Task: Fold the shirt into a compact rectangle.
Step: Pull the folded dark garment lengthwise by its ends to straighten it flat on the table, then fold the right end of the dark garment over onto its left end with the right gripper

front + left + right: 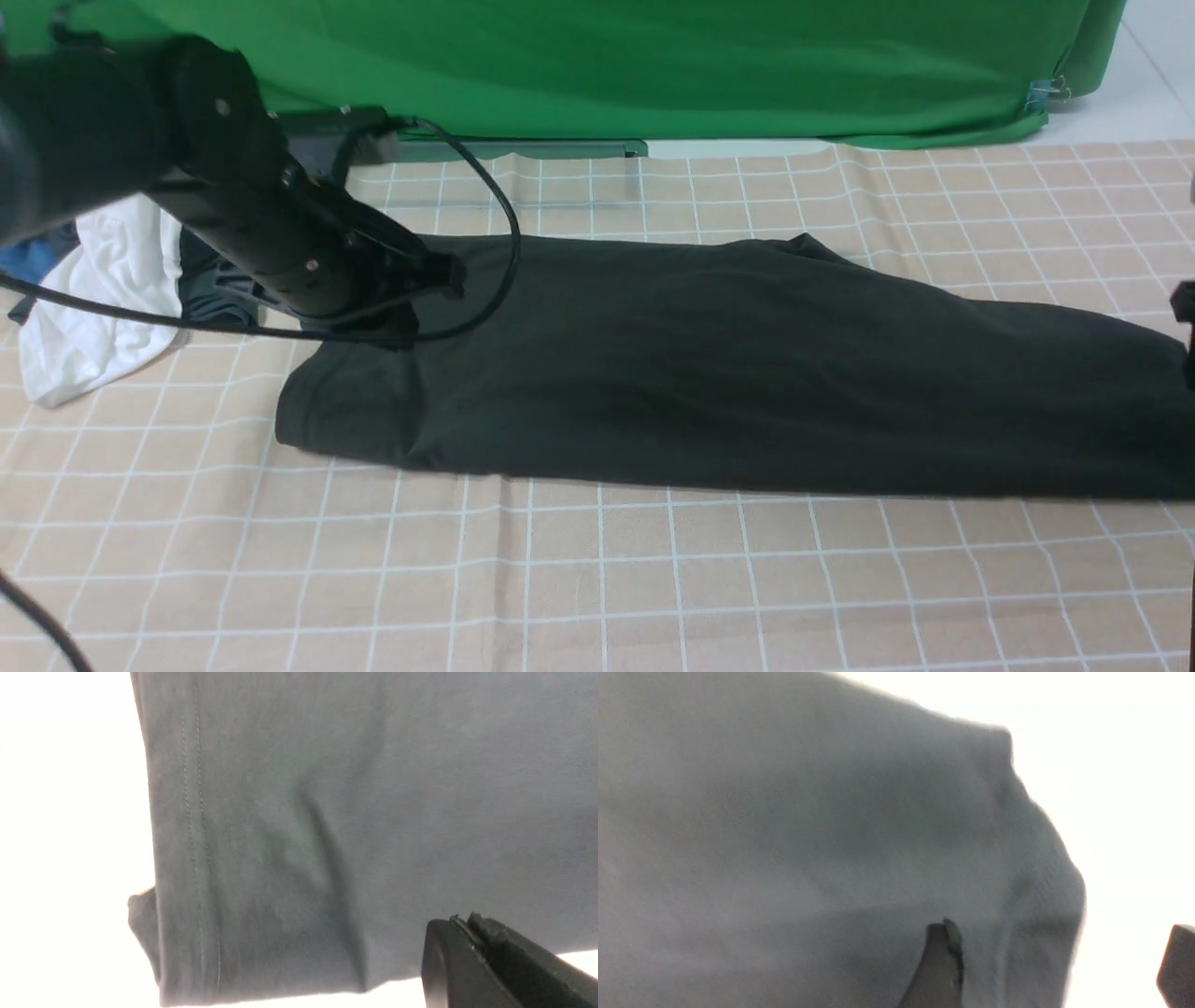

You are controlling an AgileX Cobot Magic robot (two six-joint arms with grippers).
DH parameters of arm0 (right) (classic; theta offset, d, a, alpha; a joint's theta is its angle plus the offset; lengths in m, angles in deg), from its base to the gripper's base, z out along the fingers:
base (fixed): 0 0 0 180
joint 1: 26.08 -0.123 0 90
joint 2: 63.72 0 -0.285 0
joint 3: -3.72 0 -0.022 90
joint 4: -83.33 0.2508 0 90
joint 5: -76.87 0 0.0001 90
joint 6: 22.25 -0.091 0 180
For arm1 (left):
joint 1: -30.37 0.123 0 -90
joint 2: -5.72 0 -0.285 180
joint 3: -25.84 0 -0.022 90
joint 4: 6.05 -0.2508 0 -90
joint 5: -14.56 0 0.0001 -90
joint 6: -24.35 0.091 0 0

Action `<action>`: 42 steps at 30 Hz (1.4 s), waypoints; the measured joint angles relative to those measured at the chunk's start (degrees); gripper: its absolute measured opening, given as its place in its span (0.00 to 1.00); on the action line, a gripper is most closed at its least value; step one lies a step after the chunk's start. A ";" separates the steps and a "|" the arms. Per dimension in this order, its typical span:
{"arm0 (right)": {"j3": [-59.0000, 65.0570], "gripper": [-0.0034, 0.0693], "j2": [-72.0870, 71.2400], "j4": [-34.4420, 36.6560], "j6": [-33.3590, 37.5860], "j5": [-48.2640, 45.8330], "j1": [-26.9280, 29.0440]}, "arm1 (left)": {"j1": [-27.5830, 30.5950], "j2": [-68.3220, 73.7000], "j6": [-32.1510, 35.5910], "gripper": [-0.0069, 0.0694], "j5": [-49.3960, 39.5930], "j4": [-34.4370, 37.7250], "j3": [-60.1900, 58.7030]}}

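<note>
Your left claw (462,926) is shut tight just over the hemmed end of the black shirt (747,373) — you cannot tell if it pinches any cloth. Your right claw (1057,956) is wide open at the other end, holding nothing. The shirt lies in a long strip across the bench (653,597).

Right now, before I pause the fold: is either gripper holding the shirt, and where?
Right gripper is open, holding nothing. Left gripper is shut at the shirt's edge; a pinch cannot be told.
</note>
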 joint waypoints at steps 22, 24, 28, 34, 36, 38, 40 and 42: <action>-2.28 0.19 8.96 5.91 5.04 0.56 -0.02 | 0.00 -6.91 0.00 0.12 -5.27 0.00 0.00; -2.51 0.19 8.62 5.14 5.40 0.33 0.31 | 0.00 -6.91 0.00 0.12 -5.54 0.00 0.00; -4.59 0.19 6.73 3.85 5.49 -2.24 2.84 | 0.00 -6.92 0.23 0.12 -6.32 0.00 0.00; -9.06 0.19 2.65 0.79 3.66 -7.90 7.29 | 0.00 -8.12 0.23 0.12 -6.81 0.00 0.00; -10.09 0.19 1.80 0.72 3.56 -8.76 7.29 | 0.00 -8.61 0.23 0.12 -6.81 0.00 0.00; -11.18 0.19 0.77 1.57 3.53 -9.58 6.67 | 0.00 -9.12 0.23 0.12 -6.76 0.00 0.00; -13.15 0.19 -0.75 2.67 3.53 -10.15 4.52 | 0.00 -9.65 0.23 0.12 -6.71 0.00 0.00; -15.20 0.19 -1.71 3.85 3.53 -11.27 2.27 | 0.00 -10.09 0.23 0.12 -6.64 0.00 0.00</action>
